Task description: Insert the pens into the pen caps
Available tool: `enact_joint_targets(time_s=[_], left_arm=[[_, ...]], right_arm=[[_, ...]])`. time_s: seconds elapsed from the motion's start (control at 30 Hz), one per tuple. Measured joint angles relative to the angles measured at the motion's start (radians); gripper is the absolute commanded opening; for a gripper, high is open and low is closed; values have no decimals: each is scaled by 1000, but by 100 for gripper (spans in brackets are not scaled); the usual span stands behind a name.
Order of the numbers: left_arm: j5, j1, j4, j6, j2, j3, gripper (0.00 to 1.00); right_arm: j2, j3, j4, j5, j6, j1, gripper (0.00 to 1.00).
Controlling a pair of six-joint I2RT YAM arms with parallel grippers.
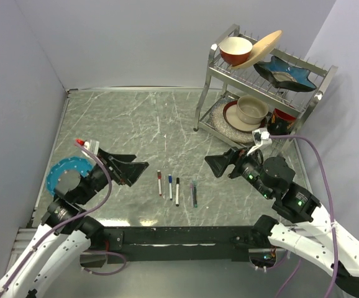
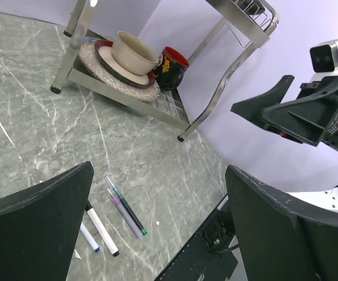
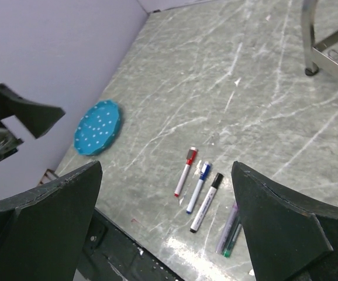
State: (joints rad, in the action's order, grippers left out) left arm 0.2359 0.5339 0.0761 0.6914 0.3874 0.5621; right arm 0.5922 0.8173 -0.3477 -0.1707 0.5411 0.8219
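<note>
The pens (image 1: 170, 186) lie in a short row on the grey marbled desk (image 1: 136, 118), low in the middle of the top view, all roughly parallel and running up and down the frame. The three white ones sit side by side, close but apart. The leftmost wears a red cap (image 3: 191, 156), the next a blue cap (image 3: 204, 170), the third a black cap (image 3: 217, 180), each on the pen's far end. The teal-green pen (image 1: 194, 194) lies a little further right, apart from the black-capped one; I cannot make out whether it is capped.

My left jaws hang left of the row, spread wide with nothing between them. In the left wrist view the two dark fingers (image 2: 34, 228) frame bare desk, with the pens near the lower left finger. My right jaws hang right of the row, just as wide and holding nothing, tips pointing left toward the pens.

A blue perforated disc (image 1: 64, 174) lies at the left edge of the desk behind my left arm. A metal dish rack (image 1: 263, 81) fills the upper right, carrying bowls and plates.
</note>
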Motion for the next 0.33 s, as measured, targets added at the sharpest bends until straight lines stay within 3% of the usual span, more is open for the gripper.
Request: enact_joint_targets(time_s=[0.33], left_arm=[[11, 0, 18, 0, -19, -2, 99]], right_arm=[[-5, -8, -3, -19, 5, 0, 100]])
